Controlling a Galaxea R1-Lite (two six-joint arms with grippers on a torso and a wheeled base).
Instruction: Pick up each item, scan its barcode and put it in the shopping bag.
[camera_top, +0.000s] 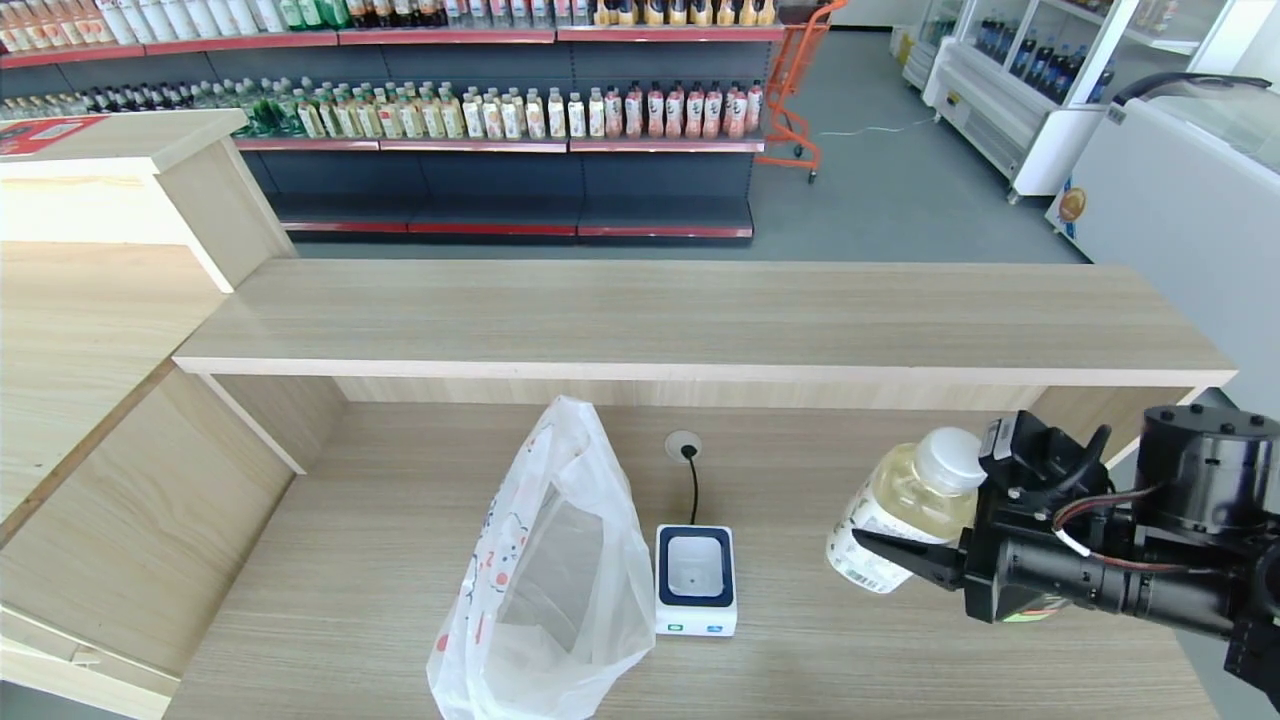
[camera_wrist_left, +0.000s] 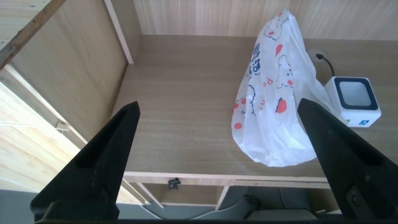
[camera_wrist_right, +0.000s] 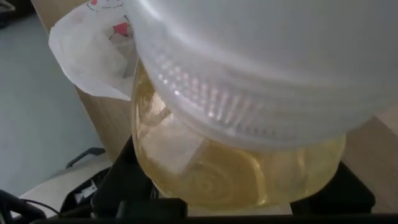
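Your right gripper pinches the clear white-capped bottle of yellow drink; its base end points toward the white square barcode scanner, leftward and well apart.

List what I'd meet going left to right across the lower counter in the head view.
shopping bag → barcode scanner → bottle, held in the right end effector

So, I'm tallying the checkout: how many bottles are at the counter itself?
1: the bottle held in the right gripper above the counter, right of the scanner. The shopping bag may hide others.
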